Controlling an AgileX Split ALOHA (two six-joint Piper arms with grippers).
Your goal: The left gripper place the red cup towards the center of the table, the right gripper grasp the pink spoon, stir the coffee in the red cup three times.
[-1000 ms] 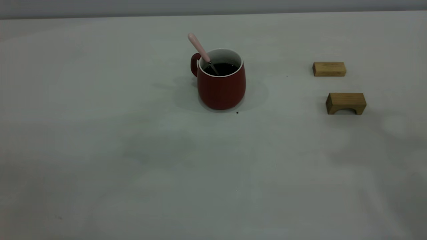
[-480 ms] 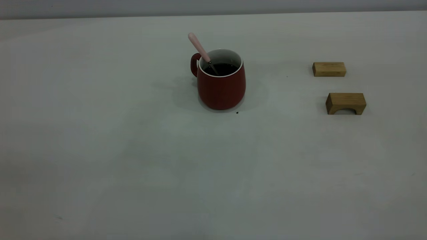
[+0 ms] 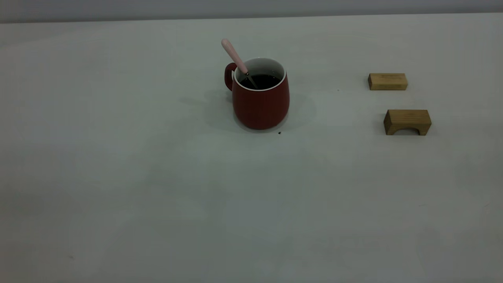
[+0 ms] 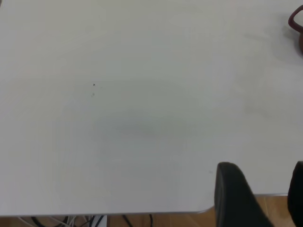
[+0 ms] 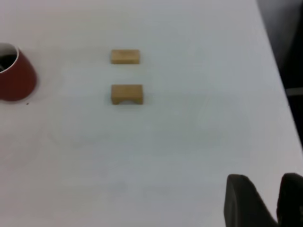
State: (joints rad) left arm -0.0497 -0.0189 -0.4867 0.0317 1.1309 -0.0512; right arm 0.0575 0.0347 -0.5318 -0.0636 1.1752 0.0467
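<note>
The red cup (image 3: 261, 103) stands upright near the middle of the table (image 3: 157, 177), its handle pointing to the exterior view's left. Dark coffee (image 3: 260, 81) fills it. The pink spoon (image 3: 234, 57) leans in the cup against the rim on the handle side, its bowl under the liquid. No gripper shows in the exterior view. My left gripper (image 4: 263, 166) hangs open over the table's edge, far from the cup (image 4: 298, 28). My right gripper (image 5: 265, 177) is empty, a narrow gap between its fingers, well away from the cup (image 5: 14, 78).
Two tan wooden blocks sit to the right of the cup: a flat one (image 3: 388, 81) farther back and an arched one (image 3: 407, 122) nearer. Both show in the right wrist view (image 5: 125, 56) (image 5: 127, 93). A tiny dark speck (image 3: 279, 133) lies by the cup's base.
A dark shadow over the near right part of the table has faded away. Cup, spoon and blocks have not moved.
</note>
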